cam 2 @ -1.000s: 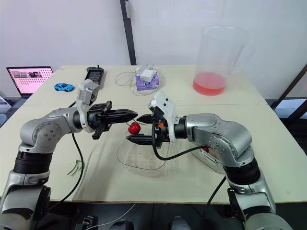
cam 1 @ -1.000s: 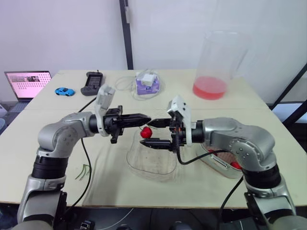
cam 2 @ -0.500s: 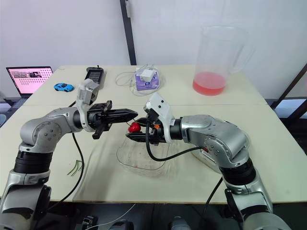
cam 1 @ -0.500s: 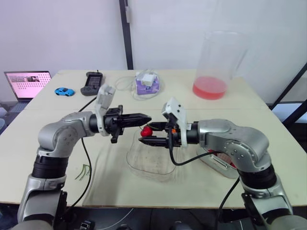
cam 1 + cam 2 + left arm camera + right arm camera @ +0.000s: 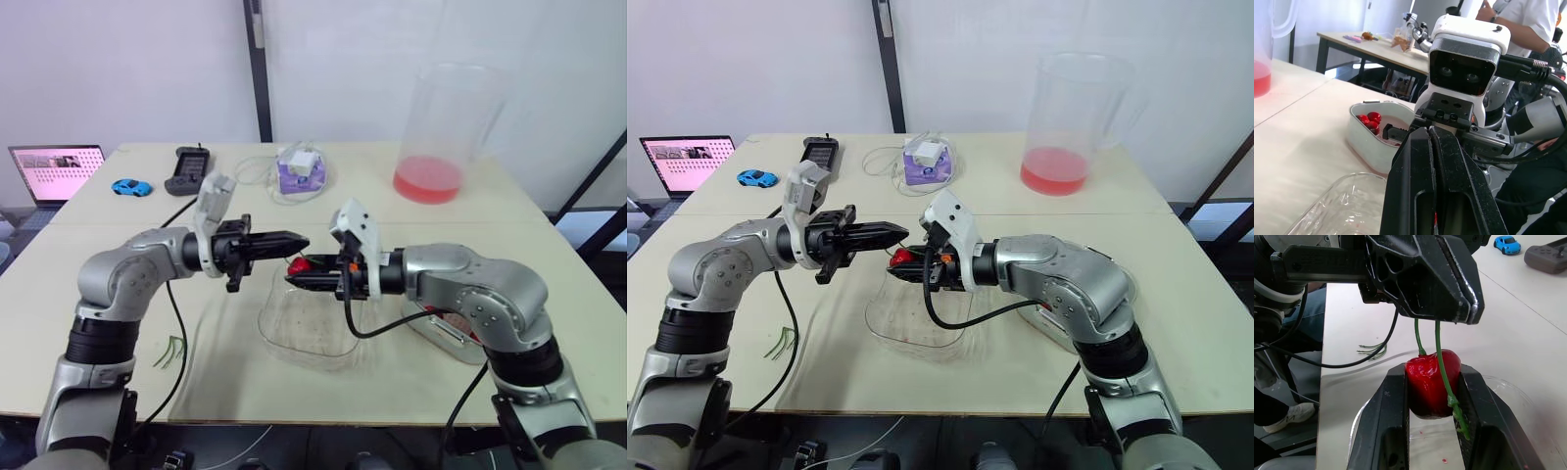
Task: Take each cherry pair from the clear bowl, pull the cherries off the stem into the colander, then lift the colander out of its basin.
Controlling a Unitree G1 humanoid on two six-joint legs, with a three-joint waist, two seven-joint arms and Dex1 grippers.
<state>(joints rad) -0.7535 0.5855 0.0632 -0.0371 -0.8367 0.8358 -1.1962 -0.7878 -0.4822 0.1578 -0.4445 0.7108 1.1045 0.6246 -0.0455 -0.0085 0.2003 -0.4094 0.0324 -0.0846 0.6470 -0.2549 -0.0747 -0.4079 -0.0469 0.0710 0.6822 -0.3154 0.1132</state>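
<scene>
Tops of stems (image 5: 1437, 340) hidden inside left gripper (image 5: 1472, 316); colander (image 5: 453, 338) mostly behind right arm (image 5: 460, 269).

The right gripper (image 5: 1431, 387) was wide open a second ago. It has moved a little to the robot's left, and its two fingers have now closed on the cherry (image 5: 1425, 379).

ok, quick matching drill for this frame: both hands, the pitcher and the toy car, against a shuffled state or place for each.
1. left hand
2. right hand
3. pitcher
4. toy car

A. beside the laptop
B. shut on the cherry fruit
C. shut on the stems
D. pink liquid in the bottom

Pairs: 1-C, 2-B, 3-D, 4-A
</scene>
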